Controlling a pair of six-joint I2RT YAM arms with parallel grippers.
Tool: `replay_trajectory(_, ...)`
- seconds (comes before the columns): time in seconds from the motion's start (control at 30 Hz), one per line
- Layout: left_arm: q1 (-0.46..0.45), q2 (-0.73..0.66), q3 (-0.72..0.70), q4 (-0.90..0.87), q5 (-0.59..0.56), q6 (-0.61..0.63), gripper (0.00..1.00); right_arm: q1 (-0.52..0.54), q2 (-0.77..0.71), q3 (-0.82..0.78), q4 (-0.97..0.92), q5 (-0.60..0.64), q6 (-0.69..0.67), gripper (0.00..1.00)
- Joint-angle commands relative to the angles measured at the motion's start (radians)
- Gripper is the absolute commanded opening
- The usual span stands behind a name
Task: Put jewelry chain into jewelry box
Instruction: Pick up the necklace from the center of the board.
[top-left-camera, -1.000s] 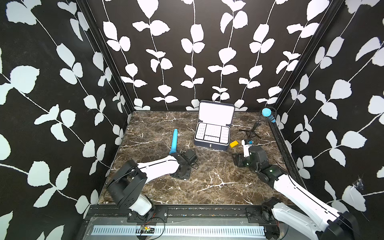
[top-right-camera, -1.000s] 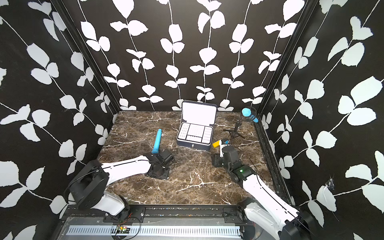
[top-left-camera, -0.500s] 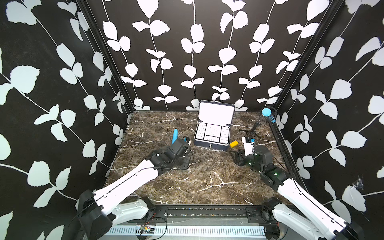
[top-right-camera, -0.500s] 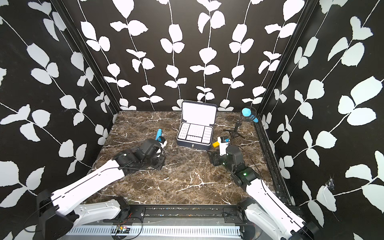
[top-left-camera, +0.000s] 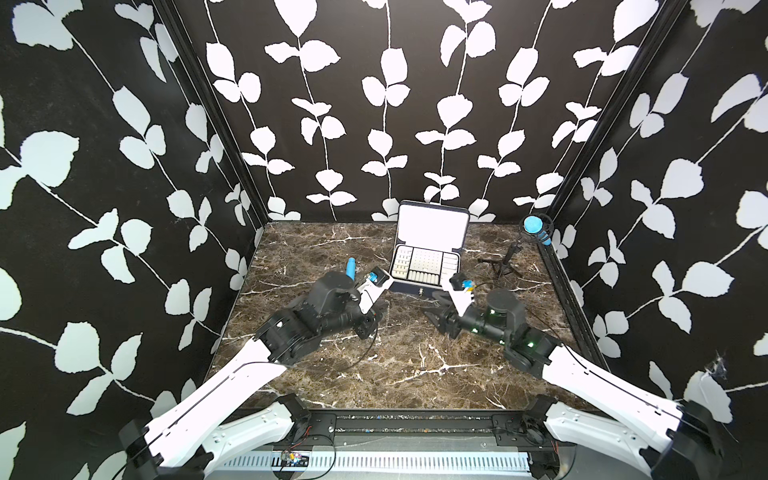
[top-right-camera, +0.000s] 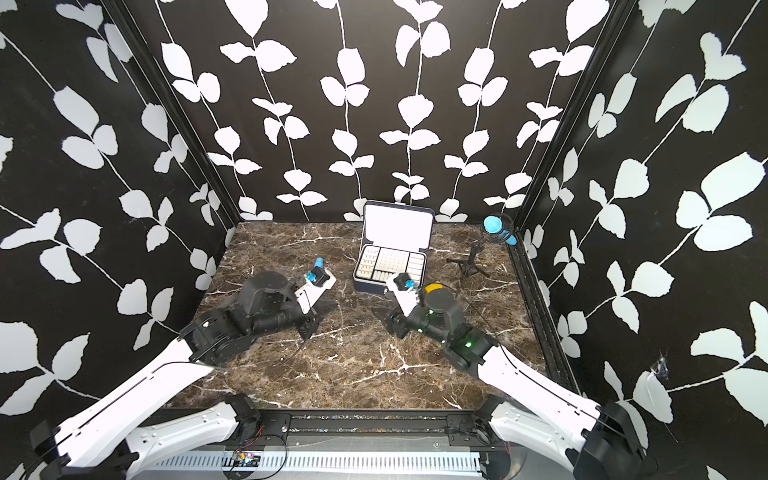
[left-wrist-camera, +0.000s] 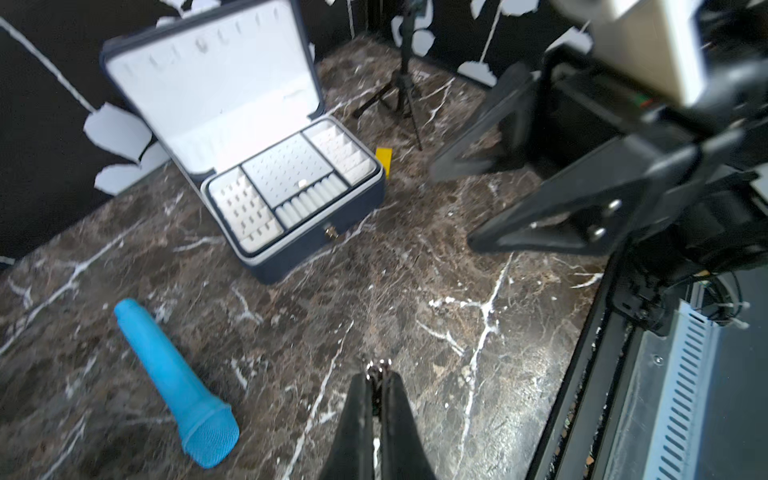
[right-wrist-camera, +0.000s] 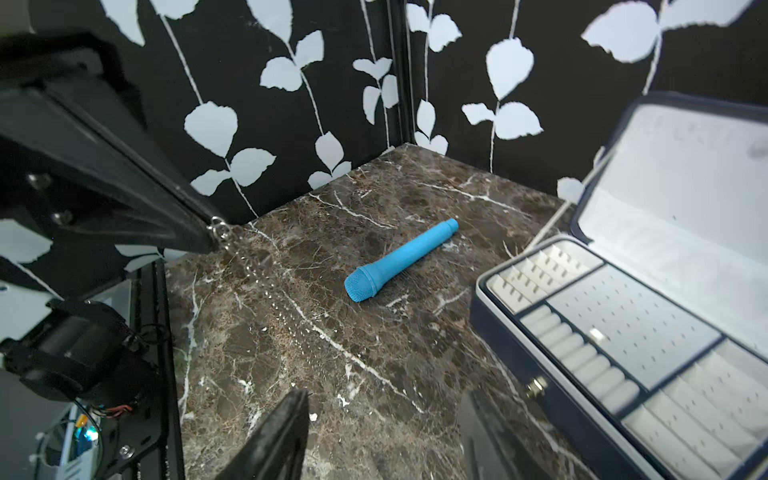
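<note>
The jewelry chain (right-wrist-camera: 266, 286) is a thin silvery link chain hanging from my left gripper (left-wrist-camera: 377, 376), which is shut on its top end. In a top view the jewelry chain (top-left-camera: 388, 311) dangles in front of the box; whether its lower end touches the table I cannot tell. The navy jewelry box (top-left-camera: 419, 287) stands open at the back centre, its lid upright and its white tray showing, and it appears in both wrist views (left-wrist-camera: 316, 249) (right-wrist-camera: 540, 353). My right gripper (right-wrist-camera: 386, 395) is open and empty, high over the marble, facing the chain (top-left-camera: 434, 318).
A blue microphone (top-left-camera: 351, 268) lies on the marble left of the box. A second blue microphone (top-left-camera: 536, 226) sits on a black tripod (top-left-camera: 505, 266) at the back right. A small yellow block (left-wrist-camera: 384, 158) lies by the box's right side.
My left arm has risen off the table and lifted the chain with it. My right gripper has moved left toward the centre, and its jaws have narrowed slightly.
</note>
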Motion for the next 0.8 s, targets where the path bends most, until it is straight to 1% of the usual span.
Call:
replay_trajectory(0.0,0.005,-0.047,-0.060,0.161,0.168,0.137,0.00,0.067,0.023,0.017,0.162,0.089,-0.212,0.58)
replay_trajectory(0.13,0.005,-0.081,-0.100,0.224,0.272,0.249,0.00,0.125,0.030,-0.004,0.225,0.165,-0.340,0.58)
replay_trajectory(0.23,0.005,-0.097,-0.106,0.229,0.348,0.337,0.00,0.150,0.020,-0.016,0.240,0.190,-0.390,0.57)
replay_trajectory(0.33,0.005,-0.107,-0.116,0.245,0.380,0.388,0.00,0.172,0.001,-0.041,0.248,0.207,-0.436,0.57)
replay_trajectory(0.43,0.005,-0.111,-0.121,0.257,0.413,0.411,0.00,0.187,-0.032,-0.072,0.244,0.239,-0.473,0.56)
replay_trajectory(0.5,0.005,-0.108,-0.117,0.251,0.456,0.417,0.00,0.188,-0.056,-0.092,0.241,0.250,-0.485,0.56)
replay_trajectory(0.6,0.004,-0.106,-0.113,0.241,0.479,0.426,0.00,0.197,-0.085,-0.115,0.241,0.249,-0.493,0.55)
replay_trajectory(0.77,0.004,-0.109,-0.129,0.270,0.493,0.411,0.00,0.248,-0.082,-0.154,0.309,0.268,-0.501,0.53)
